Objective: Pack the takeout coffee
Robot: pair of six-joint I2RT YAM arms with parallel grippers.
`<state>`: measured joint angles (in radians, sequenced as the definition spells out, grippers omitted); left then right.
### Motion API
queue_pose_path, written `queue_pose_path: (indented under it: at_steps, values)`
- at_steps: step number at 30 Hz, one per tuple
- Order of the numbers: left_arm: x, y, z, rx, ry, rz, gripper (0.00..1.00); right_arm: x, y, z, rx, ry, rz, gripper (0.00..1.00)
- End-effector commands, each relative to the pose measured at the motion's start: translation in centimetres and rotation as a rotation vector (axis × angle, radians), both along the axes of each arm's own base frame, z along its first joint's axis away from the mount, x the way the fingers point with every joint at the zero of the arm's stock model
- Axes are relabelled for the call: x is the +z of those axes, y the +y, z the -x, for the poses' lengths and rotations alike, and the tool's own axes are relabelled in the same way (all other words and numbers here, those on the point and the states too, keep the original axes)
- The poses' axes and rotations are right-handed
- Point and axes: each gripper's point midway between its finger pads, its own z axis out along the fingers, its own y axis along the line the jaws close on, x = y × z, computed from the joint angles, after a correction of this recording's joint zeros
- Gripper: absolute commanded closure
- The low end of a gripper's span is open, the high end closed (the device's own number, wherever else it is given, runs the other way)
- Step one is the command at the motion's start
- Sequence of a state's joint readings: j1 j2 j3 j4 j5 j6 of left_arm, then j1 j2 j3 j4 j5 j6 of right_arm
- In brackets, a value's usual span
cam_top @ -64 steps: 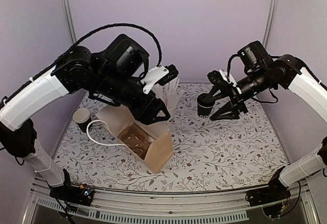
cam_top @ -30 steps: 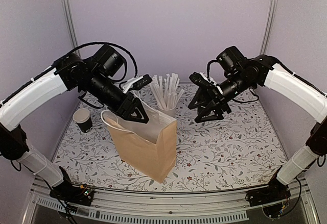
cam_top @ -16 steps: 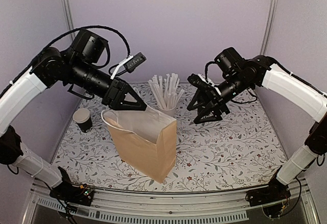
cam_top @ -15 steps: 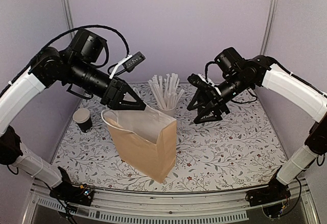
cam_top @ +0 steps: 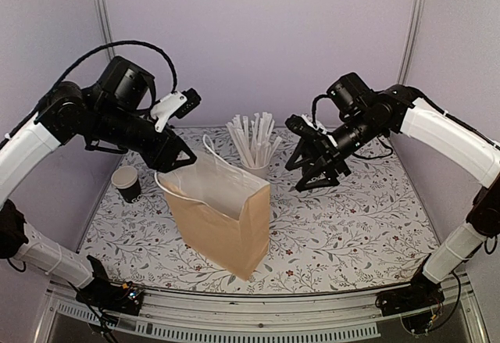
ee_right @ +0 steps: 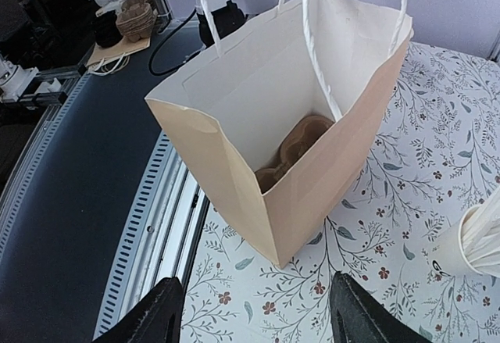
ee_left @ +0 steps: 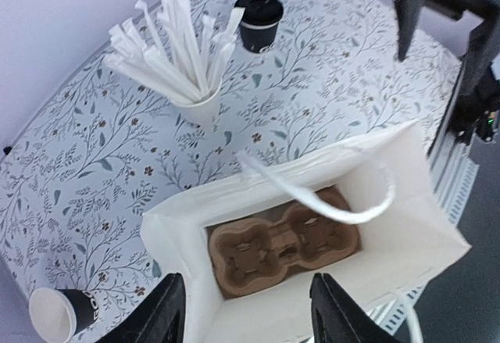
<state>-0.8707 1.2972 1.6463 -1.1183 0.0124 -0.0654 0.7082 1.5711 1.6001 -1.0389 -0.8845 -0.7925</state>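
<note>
The takeout coffee shows as two black cups. One with a black lid point(ee_left: 259, 21) stands at the back right in the left wrist view and is hidden behind my right gripper point(cam_top: 314, 176) in the top view. The other, with a white lid point(cam_top: 126, 183) point(ee_left: 58, 316), stands at the left. A brown paper bag point(cam_top: 226, 226) point(ee_left: 398, 218) point(ee_right: 234, 171) stands upright and open in the middle. My left gripper point(cam_top: 175, 155) point(ee_left: 250, 316) hovers open above the bag's left rim. My right gripper point(ee_right: 258, 316) is open and empty, right of the bag.
A brown pulp cup carrier point(ee_left: 281, 245) point(ee_right: 301, 151) lies on the bag's bottom. A white cup of paper-wrapped straws point(cam_top: 254, 140) point(ee_left: 195, 108) point(ee_right: 461, 253) stands just behind the bag. The bag's white cord handles point(ee_left: 344, 214) hang loose over its mouth.
The bag went from lying on its side to standing upright. My left gripper has drawn back to the left, and the handle has dropped free. The right gripper moved towards the bag.
</note>
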Motion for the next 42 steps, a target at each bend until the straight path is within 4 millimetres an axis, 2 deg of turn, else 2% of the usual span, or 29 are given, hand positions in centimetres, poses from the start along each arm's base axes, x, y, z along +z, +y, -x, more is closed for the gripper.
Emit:
queue_pose_path:
  at_steps: [1,5,7,12,19,25,33,37,42]
  values:
    - [-4.0,1.2,-3.3,0.038,-0.104,-0.220,0.43,1.3,1.4,2.5,0.044,-0.105,0.025,0.34]
    - [-4.8,0.0,-4.7,0.008,-0.125,-0.260,0.42,0.5,3.8,6.0,0.150,-0.151,0.078,0.34]
    - [-5.0,-0.4,-5.5,0.003,-0.149,-0.285,0.42,0.2,4.3,6.9,0.187,-0.145,0.089,0.33]
    - [-5.0,-1.0,-6.1,-0.006,-0.169,-0.298,0.44,0.0,4.4,7.5,0.215,-0.137,0.097,0.33]
    - [-2.1,-2.8,-4.1,-0.146,-0.281,-0.221,0.48,-0.1,3.7,7.7,0.207,-0.144,0.098,0.34]
    - [-5.5,-3.5,-4.3,-0.217,-0.286,-0.329,0.47,-0.8,3.7,8.0,0.213,-0.116,0.113,0.34]
    - [-7.5,-4.9,-4.5,-0.247,-0.241,-0.348,0.65,-1.1,3.2,8.3,0.214,-0.109,0.115,0.34]
    - [-7.3,-5.2,-4.4,-0.255,-0.247,-0.349,0.84,-1.6,3.0,8.3,0.205,-0.115,0.127,0.34]
    - [-6.8,-5.3,-3.3,-0.285,-0.234,-0.317,0.90,-1.9,2.8,8.0,0.193,-0.128,0.138,0.34]
